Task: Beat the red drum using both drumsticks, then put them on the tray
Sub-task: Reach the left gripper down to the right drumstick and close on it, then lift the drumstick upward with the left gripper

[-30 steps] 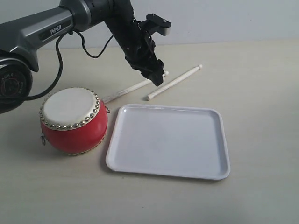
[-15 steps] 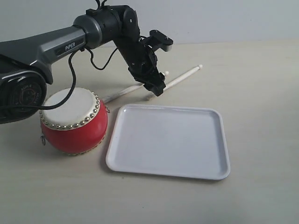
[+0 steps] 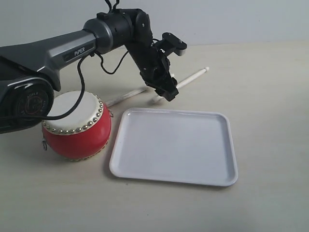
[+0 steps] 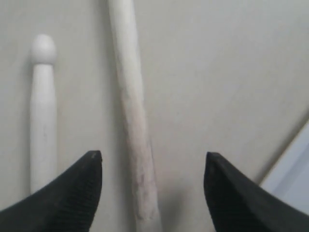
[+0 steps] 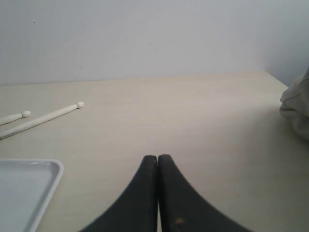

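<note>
The drum (image 3: 76, 133) has a glossy red body, a cream-white skin and a ring of brass studs. Beside the drum, the tray (image 3: 175, 145) is white, the drumsticks (image 3: 193, 77) pale whitish, the table (image 3: 270, 87) beige, and the left end effector (image 3: 168, 93) black.

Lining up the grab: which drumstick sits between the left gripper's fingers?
The drumstick with its plain end there, centred in the open left gripper. The other drumstick, rounded tip showing, lies outside, by one finger.

Pale beige table (image 3: 270, 87) with red drum (image 3: 77, 137), white tray (image 3: 174, 145) beside it, drumsticks (image 3: 192, 77) behind.
</note>
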`<state>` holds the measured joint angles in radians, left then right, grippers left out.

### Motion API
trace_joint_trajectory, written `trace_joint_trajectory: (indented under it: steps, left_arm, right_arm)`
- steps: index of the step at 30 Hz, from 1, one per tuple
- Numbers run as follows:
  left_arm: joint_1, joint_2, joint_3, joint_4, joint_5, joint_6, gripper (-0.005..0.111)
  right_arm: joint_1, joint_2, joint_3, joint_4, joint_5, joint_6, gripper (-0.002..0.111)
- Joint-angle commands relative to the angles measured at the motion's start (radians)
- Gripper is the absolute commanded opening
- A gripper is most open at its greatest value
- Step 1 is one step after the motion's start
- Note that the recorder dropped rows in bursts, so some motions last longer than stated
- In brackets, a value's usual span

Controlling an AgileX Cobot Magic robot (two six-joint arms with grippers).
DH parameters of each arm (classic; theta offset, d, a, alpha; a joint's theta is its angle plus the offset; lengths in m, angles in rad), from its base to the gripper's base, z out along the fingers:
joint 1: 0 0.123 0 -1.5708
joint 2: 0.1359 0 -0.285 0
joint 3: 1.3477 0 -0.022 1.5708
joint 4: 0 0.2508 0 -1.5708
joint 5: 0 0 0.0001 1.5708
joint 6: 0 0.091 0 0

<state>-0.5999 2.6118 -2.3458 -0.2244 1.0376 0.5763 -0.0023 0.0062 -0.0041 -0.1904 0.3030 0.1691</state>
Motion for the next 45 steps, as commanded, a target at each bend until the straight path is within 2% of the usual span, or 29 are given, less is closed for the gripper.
trace_joint_trajectory:
  steps: [1, 25, 28, 36, 45]
  left_arm:
    - [-0.012, -0.001, -0.004, 0.040, -0.020, -0.019, 0.059]
    - [-0.010, 0.036, -0.004, 0.071, 0.024, -0.038, 0.058]
    - [-0.010, 0.036, -0.004, 0.071, 0.029, -0.038, 0.047]
    - [-0.010, 0.036, -0.004, 0.071, 0.029, -0.066, 0.000]
    - [-0.010, -0.002, -0.004, 0.059, -0.002, -0.092, 0.000]
  right_arm:
    - [-0.006, -0.006, 0.004, 0.000, -0.011, 0.000, 0.000]
    - [-0.006, -0.006, 0.004, 0.000, -0.011, 0.000, 0.000]
    - [-0.006, -0.006, 0.004, 0.000, -0.011, 0.000, 0.000]
    - [-0.006, -0.006, 0.004, 0.000, -0.011, 0.000, 0.000]
    - [-0.006, -0.006, 0.004, 0.000, -0.011, 0.000, 0.000]
